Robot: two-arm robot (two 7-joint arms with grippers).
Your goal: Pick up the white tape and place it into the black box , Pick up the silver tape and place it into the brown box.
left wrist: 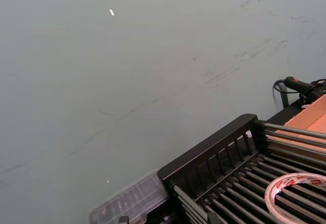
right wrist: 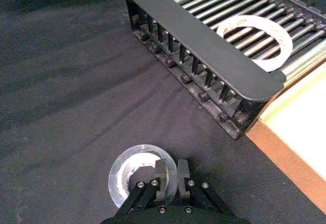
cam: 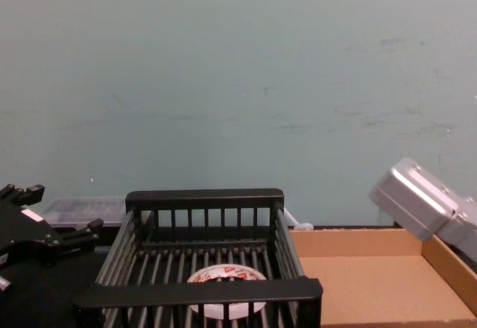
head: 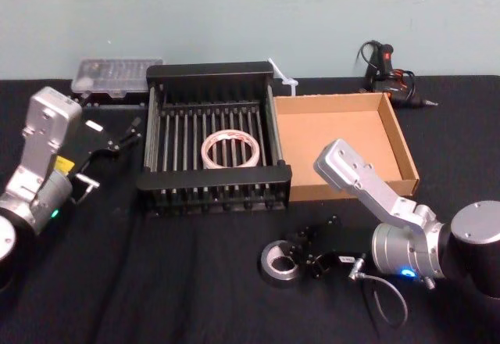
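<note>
We see the right gripper low on the black table, its two fingers drawn close together and pinching the wall of the silver tape, one inside the ring and one outside; the roll lies flat on the cloth. Just ahead of that hand stands the black box, whose thick near rim sits between it and the white tape lying flat on the bars inside. The roll's red printing is too small for us to read. The brown box touches the crate's far side from the left gripper, which hangs open and holds nothing beside the crate. Beyond it lies a clear plastic case.
</note>
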